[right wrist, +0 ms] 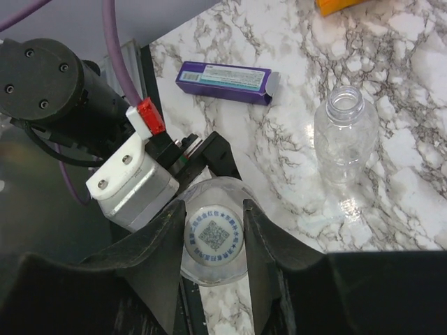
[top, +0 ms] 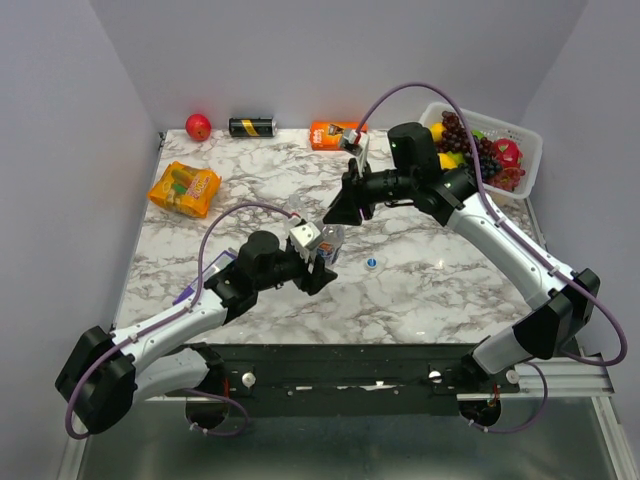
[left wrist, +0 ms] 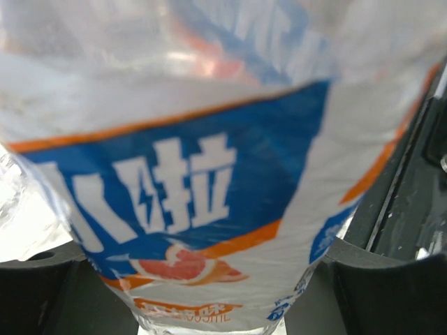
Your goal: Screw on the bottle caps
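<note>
1. Desk (top: 430,290) from above: the left pincer (top: 322,258) clamps a clear bottle (top: 331,240) near the middle of the marble, and the right pincer (top: 336,212) hangs directly over its top. A bluish cap (top: 372,264) lies loose on the marble just to the right of them. A fruit basket (top: 527,150) sits at the far right corner.
2. Left wrist: the gripped bottle's blue-and-orange label with white characters fills the frame, pressed between the two dark fingers (left wrist: 42,293) at the lower corners.
3. Right wrist: the fingers sit against both sides of a whitish cap (right wrist: 214,236) with a blue printed top, atop the held bottle, so this pincer is closed on the cap. A second bottle (right wrist: 341,136), uncapped, stands upright and apart, near a purple box (right wrist: 227,78).
</note>
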